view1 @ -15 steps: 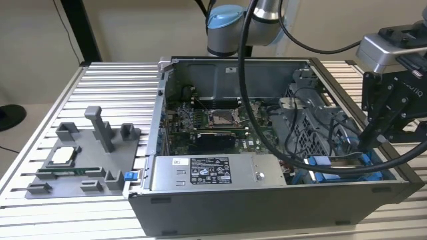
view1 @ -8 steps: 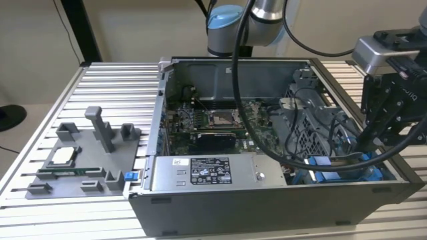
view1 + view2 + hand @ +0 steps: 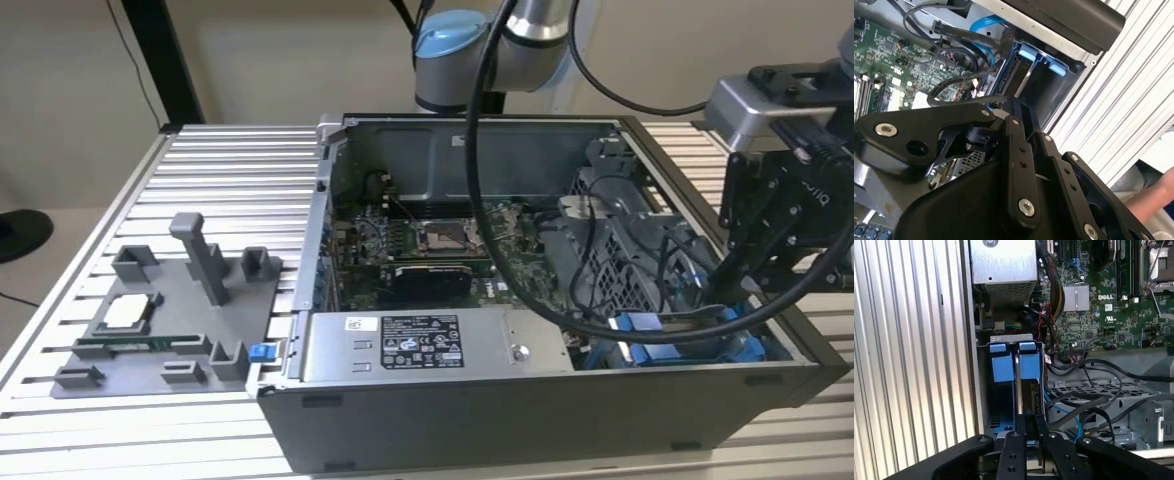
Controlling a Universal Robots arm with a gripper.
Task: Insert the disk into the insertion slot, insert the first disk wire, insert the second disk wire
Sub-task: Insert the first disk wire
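Observation:
The open computer case lies on the ribbed table. The insertion slot [image 3: 681, 350] is at the case's front corner, on the exterior view's right, with blue fittings. In the first wrist view the slot [image 3: 985, 390] holds two blue tabs [image 3: 1014, 362]. A thin silver edge that I take for the disk [image 3: 1017, 385] runs from the tabs toward my gripper [image 3: 1028, 421]. The gripper [image 3: 731, 300] reaches down into that corner, fingertips shut close together right at the silver edge [image 3: 1026, 80]. Black wires [image 3: 1089, 405] and a blue wire [image 3: 1074, 415] lie loose beside the slot.
The grey power-supply box [image 3: 414, 345] sits next to the slot and the green motherboard [image 3: 427, 240] lies behind it. A grey parts fixture [image 3: 160, 320] stands on the table at the exterior view's left. A person's arm [image 3: 1154, 195] shows beyond the case.

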